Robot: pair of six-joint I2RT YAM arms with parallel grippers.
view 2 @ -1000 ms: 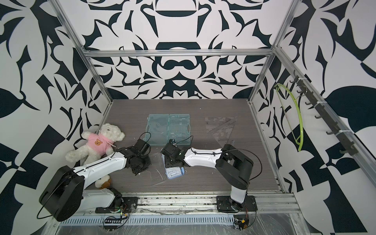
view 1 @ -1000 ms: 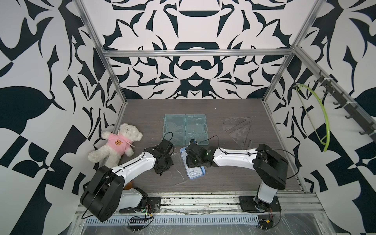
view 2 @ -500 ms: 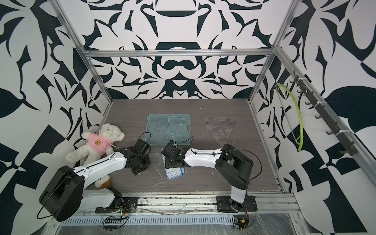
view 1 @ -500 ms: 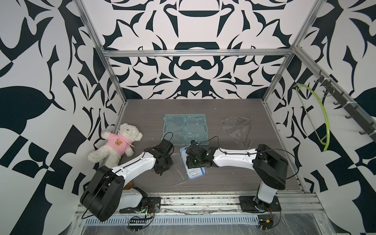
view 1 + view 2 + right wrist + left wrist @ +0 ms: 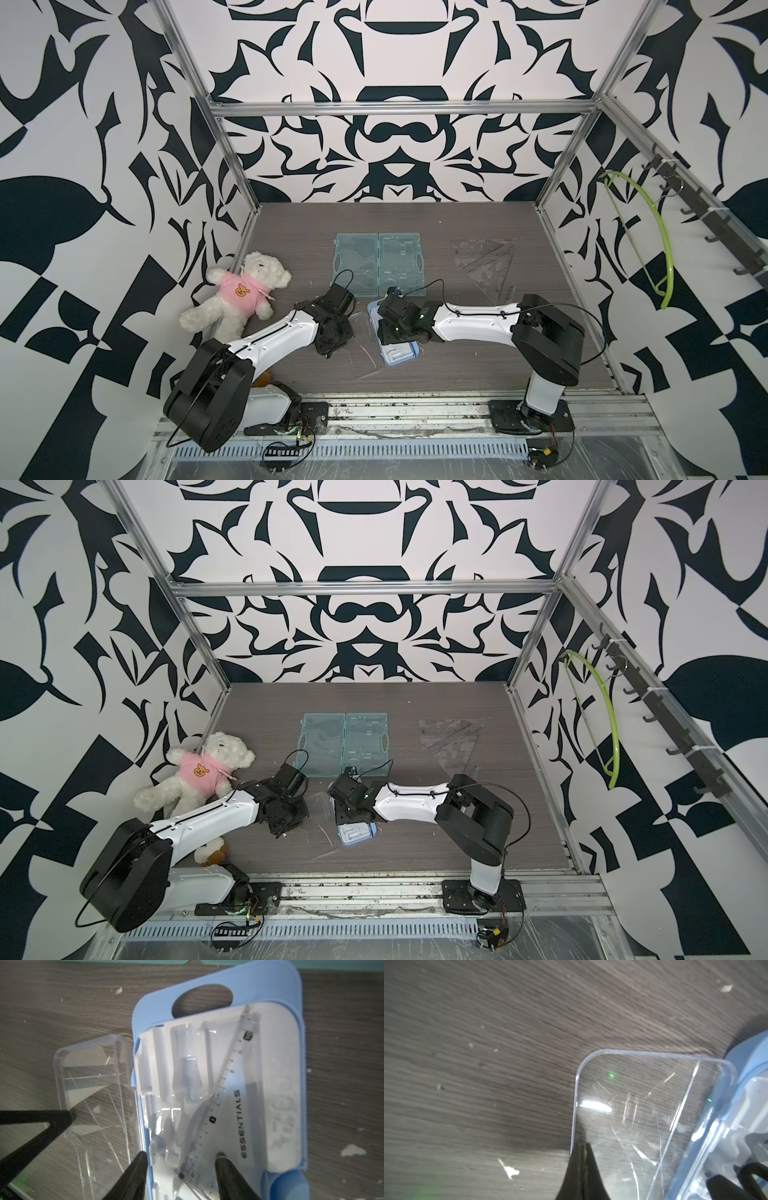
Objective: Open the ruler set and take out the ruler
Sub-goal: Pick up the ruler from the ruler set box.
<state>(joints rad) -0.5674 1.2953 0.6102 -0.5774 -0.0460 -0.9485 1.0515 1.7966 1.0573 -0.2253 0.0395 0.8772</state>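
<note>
While left end effector (image 5: 581,1147) stays shut, ruler set (image 5: 270,997) unmoved.

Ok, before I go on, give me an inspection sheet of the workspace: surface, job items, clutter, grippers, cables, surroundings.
Surface: wood-grain table, scattered white flecks.
Job's things: blue ruler set open, clear lid folded aside; ruler lies in its tray.
Clutter: teddy bear, open teal case, clear set squares.
Grippers: left gripper shut at the lid's rim; right gripper open over the ruler.
Cables: wrist cable loops above each arm.
Surroundings: patterned walls; green bow hangs from hook rail.
</note>
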